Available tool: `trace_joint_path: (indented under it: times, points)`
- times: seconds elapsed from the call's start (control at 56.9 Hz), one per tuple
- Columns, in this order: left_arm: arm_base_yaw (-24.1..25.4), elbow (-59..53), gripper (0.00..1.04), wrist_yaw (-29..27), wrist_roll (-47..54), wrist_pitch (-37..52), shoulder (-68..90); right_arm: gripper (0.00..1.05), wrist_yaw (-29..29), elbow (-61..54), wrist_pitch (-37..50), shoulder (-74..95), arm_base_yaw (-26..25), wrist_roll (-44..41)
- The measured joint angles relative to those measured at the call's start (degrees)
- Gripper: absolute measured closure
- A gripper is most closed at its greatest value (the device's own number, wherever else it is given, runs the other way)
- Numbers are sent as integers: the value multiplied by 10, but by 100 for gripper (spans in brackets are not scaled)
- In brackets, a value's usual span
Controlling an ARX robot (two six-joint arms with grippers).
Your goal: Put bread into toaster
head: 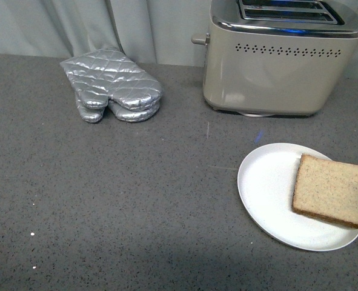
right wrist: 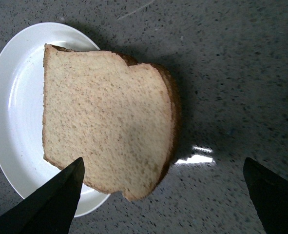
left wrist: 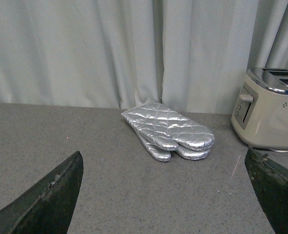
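Observation:
A slice of light brown speckled bread (head: 333,191) lies on a white plate (head: 266,182) at the front right of the grey counter, its right side hanging over the plate's rim. Seen from the right wrist, the bread (right wrist: 107,126) rests below my right gripper (right wrist: 165,195), which is open and hovering above it; one dark finger (right wrist: 51,204) overlaps the slice's edge. The beige toaster (head: 275,66) with a chrome top stands at the back right, slots up. My left gripper (left wrist: 168,195) is open, high over bare counter, facing the toaster (left wrist: 273,117). Neither arm shows in the front view.
A silver quilted oven mitt (head: 112,88) lies at the back left of the counter; the same mitt (left wrist: 168,131) shows in the left wrist view. A pale curtain (left wrist: 134,48) hangs behind the counter. The plate (right wrist: 17,117) sits near the counter's front.

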Motion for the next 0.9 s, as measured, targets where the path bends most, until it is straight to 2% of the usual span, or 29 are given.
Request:
trace_joint_path:
  times: [0.352,0.545,0.809,0.897]
  points:
    - [0,0,7,0,0,0,0,10,-7,47,30,84,30,56]
    - [0,0,7,0,0,0,0,37,-1,59,33,101,42,69]
    - [0,0,7,0,0,0,0,95,-1,68,16,97,48,89]
    - [0,0,7,0,0,0,0,103,-7,68,0,76,48,100]
